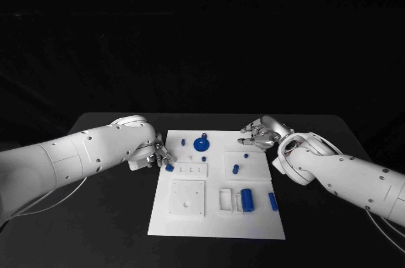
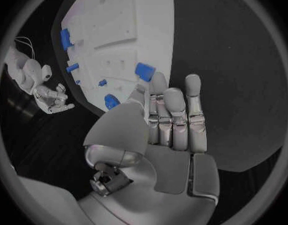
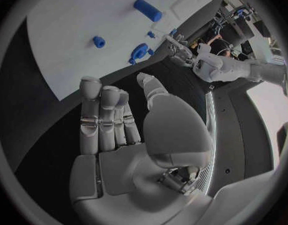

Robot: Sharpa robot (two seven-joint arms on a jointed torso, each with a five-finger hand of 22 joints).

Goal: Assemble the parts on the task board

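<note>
A black table (image 1: pixel 101 221) spreads out under everything with a matte, dark surface, its far edge running straight across against a black backdrop (image 1: pixel 202 45), and thin pale cables (image 1: pixel 47 202) trail over its left side.

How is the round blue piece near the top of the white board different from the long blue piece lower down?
The round blue piece is a flat disc with a small tab sticking out toward the far edge; the long blue piece is a thick bar. The round blue piece sits near the far end of the task board, the long blue piece near the robot's end, beside a white frame. Both are blue, and no hand touches either.
</note>
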